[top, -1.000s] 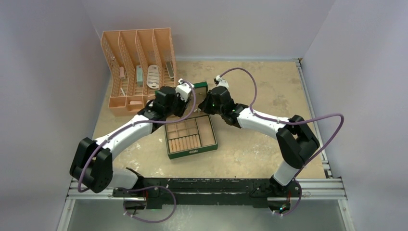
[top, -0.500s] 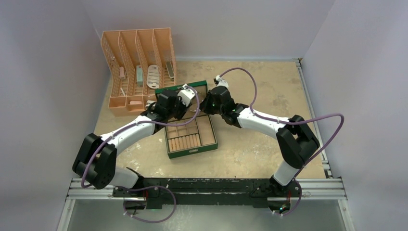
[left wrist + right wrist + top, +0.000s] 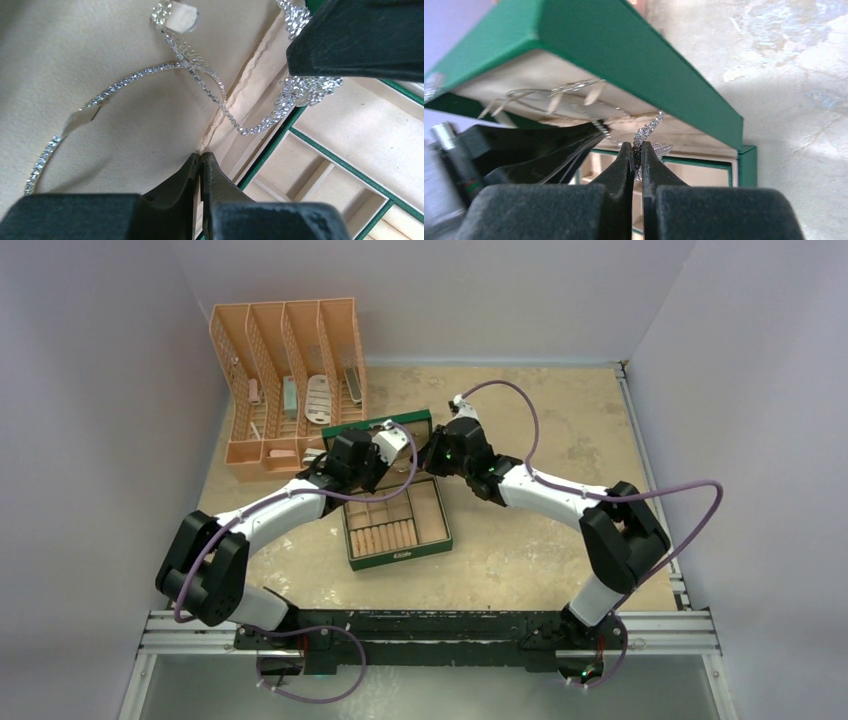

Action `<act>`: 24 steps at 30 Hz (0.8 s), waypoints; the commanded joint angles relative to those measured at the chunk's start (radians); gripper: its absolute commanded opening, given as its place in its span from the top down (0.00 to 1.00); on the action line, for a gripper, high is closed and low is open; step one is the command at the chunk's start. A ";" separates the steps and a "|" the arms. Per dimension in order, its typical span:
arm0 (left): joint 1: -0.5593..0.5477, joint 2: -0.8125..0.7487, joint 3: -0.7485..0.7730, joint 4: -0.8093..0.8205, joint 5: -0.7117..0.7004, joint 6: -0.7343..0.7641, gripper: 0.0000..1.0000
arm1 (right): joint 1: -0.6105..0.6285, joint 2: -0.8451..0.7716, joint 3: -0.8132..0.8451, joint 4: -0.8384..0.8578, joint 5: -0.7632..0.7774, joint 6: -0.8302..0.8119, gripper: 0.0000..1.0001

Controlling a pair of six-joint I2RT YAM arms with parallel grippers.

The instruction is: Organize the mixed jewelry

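The green box [image 3: 396, 557] stands open in the middle of the table [image 3: 560, 430], with its lid [image 3: 624, 55] raised at the far side of the tray. Both arms reach to this lid, L arm from the left and R arm from the right.

The silvery chain [image 3: 302, 95] is on the inner side of the lid, against the cream lining [image 3: 100, 45]. One long strand curves across the lining and passes under small cream tabs [image 3: 182, 17]. Another part hangs as a glittering bunch at the lid's lower edge, just above the tray compartments [image 3: 320, 170].

R gripper [image 3: 636, 148]: fingers pressed together, pinching the chain. The chain comes up out of the tips in a short sparkling curve. In the L wrist view a dark finger of this gripper sits right on the bunch.

L gripper [image 3: 201, 159]: fingers also pressed together, only a hairline btw them. The tips are at the wrinkled seam of the lining, near where the strand crosses it. Whether they catch cloth, strand or nothing, I cannot tell.

In the tray, a block of padded ring rolls [image 3: 385, 537] lies at the front left. A peach organizer [image 3: 285, 340] w/ several slots stands at the far left of the table.
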 commanded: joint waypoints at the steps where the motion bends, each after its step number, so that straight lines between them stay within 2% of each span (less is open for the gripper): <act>1: 0.005 -0.023 0.034 -0.028 0.036 0.043 1.00 | -0.024 -0.094 -0.022 0.125 -0.081 0.044 1.00; 11: 0.006 -0.070 0.057 -0.060 0.117 0.048 1.00 | -0.058 -0.077 -0.016 0.216 -0.147 0.112 1.00; 24: 0.007 -0.095 0.057 -0.079 0.205 0.075 1.00 | -0.058 0.020 0.021 0.245 -0.120 0.097 1.00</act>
